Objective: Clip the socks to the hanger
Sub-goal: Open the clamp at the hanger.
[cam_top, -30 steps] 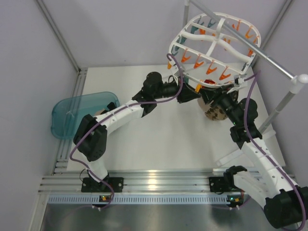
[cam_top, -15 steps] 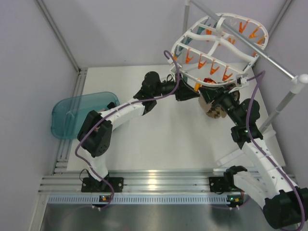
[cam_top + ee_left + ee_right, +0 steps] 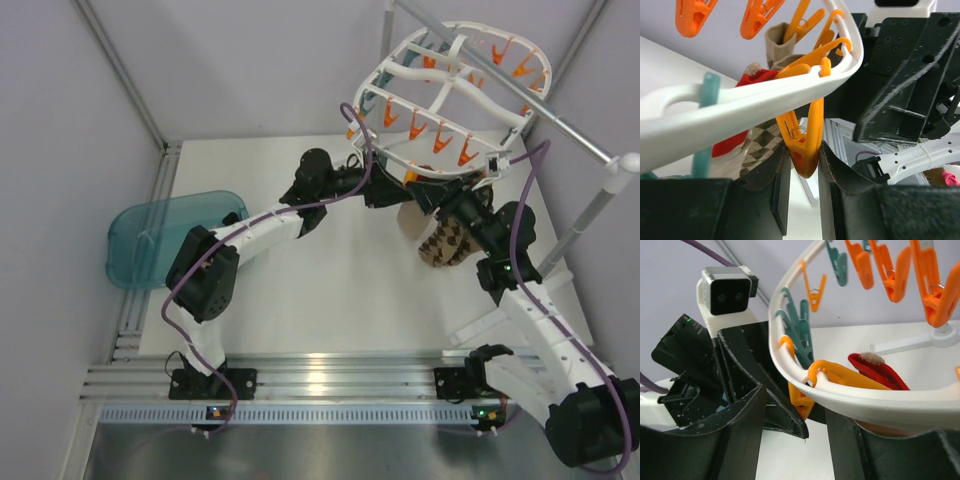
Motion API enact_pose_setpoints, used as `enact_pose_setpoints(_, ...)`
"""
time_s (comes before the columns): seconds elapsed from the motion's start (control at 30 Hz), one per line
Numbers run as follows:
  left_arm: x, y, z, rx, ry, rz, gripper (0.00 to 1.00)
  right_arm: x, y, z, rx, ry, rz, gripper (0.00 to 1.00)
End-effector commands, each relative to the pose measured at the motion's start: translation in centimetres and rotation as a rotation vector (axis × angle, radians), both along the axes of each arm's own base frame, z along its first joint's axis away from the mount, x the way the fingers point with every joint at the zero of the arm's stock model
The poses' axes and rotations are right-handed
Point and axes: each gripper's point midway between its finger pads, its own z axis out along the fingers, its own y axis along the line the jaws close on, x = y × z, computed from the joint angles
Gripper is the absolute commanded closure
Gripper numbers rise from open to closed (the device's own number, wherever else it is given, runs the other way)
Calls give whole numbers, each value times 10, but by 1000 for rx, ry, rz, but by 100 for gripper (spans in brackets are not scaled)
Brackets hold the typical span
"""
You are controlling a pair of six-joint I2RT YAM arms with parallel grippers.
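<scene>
White table [image 3: 330, 290], left hand [image 3: 802, 152] squeezing an orange peg [image 3: 811, 122] on the hanger [image 3: 740, 106], right hand [image 3: 792, 440] spread open.

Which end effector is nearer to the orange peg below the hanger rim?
Left. The left end effector has the orange peg between its fingers; the right end effector faces it, not touching.

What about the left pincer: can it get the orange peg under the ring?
Probably yes: the left pincer has one finger each side of the orange peg under the hanger, seemingly touching it.
</scene>
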Motion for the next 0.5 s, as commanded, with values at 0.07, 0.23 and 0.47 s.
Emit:
enact_pose_setpoints(0.07, -24, -2, 21, -47, -89, -108, 100, 14, -4, 8, 96, 18, -34, 50)
enact_pose_setpoints(0.23, -32, -5, 19, -47, -93, -140, 100, 19, -3, 11, 157, 27, -33, 49)
enact_pose_setpoints(0.47, -40, -9, 17, -52, -60, -196, 100, 19, 0, 21, 219, 2, -11, 52)
